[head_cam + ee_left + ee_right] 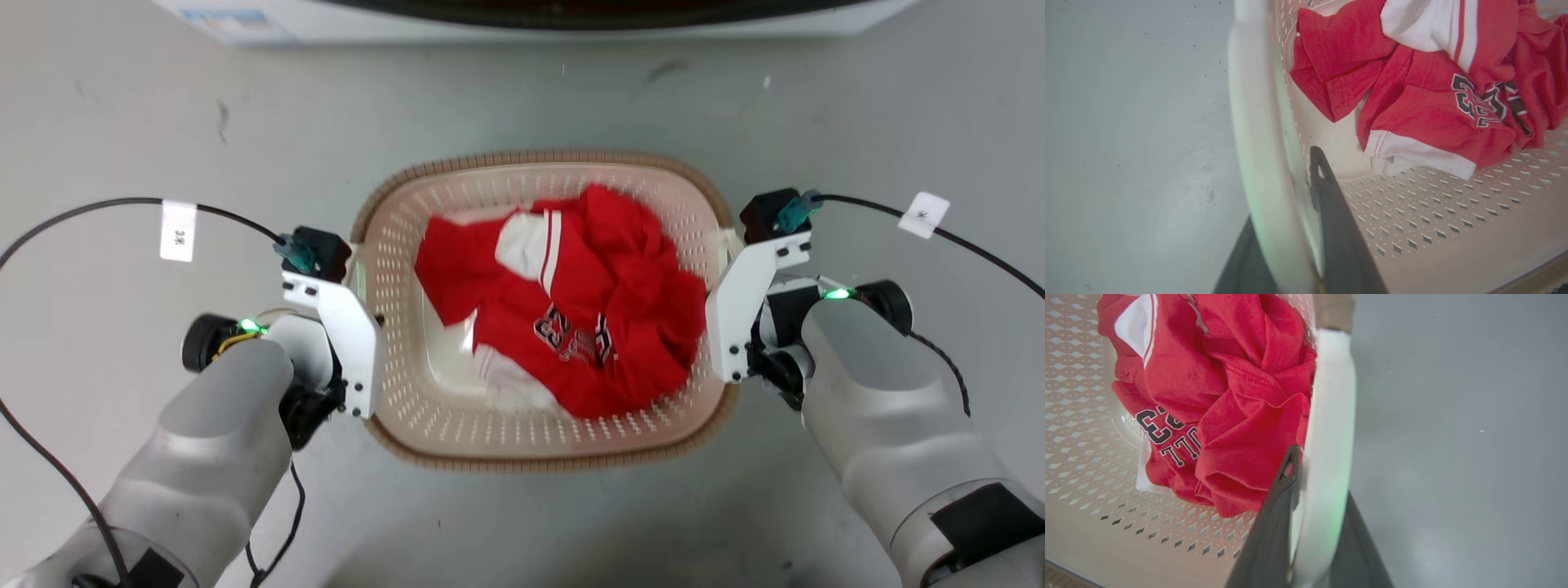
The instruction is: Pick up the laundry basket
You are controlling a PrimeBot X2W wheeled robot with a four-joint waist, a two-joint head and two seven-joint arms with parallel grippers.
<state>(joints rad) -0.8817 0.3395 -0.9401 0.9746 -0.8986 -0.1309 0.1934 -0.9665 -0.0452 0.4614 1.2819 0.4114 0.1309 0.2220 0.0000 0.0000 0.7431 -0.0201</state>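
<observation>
Gripping done, lift under way: laundry basket (539,160) is moving with both hands, just in front of the washer (522,16), between the two arms. Left hand (1290,228) is pinched on the white left handle (1253,122), one finger inside the basket wall and one outside. Right hand (1314,506) is the same on the right handle (1331,416), and both look closed down to the handle's thickness. The lift probably calls for both arms to rise together and level, or the basket tilts and a handle slips from the narrow fingers. The load is light, just a red jersey (604,278) bunched inside. Writing: "23" on the jersey in dark outlined numerals with partial letters beside it, maybe "ULL". Left cable tag (178,231) reads "3米"; right cable tag (923,215) is too small to read. The bluish label (224,20) on the washer is unreadable.
</observation>
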